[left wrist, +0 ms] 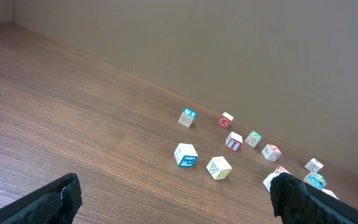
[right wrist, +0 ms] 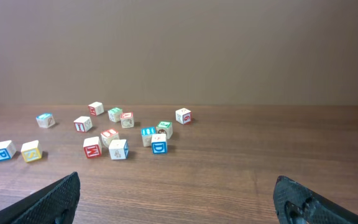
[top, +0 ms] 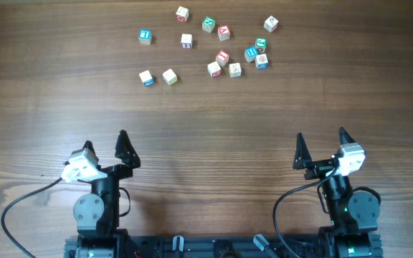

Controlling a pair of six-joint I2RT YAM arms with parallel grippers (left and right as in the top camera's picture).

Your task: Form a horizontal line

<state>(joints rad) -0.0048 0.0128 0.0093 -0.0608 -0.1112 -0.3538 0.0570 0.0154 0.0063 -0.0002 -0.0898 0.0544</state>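
At the near edge of the surface (top: 206, 143), the left tool (top: 105, 140) was open wide, with nothing between its two dark fingers. The right tool (top: 321, 135) was open and empty in the same way. Both tools sat well apart from the cubes (top: 222, 57), which lay far off across the wood. There was no line yet. The cubes were loose and turned every which way. A blue-edged cube (top: 146, 78) and a yellow-edged cube (top: 169, 77) sat just beside each other, nearest to the left tool. Most of the others were bunched up more to the right, some touching. So the job looked to be at its very first step, with no cube picked up. Next, I think, one tool would need to reach out over a cube, come down with a finger on each side, and close softly. The bunched cubes looked hard to grab without bumping a neighbor, so one with room around it might be the easy start.
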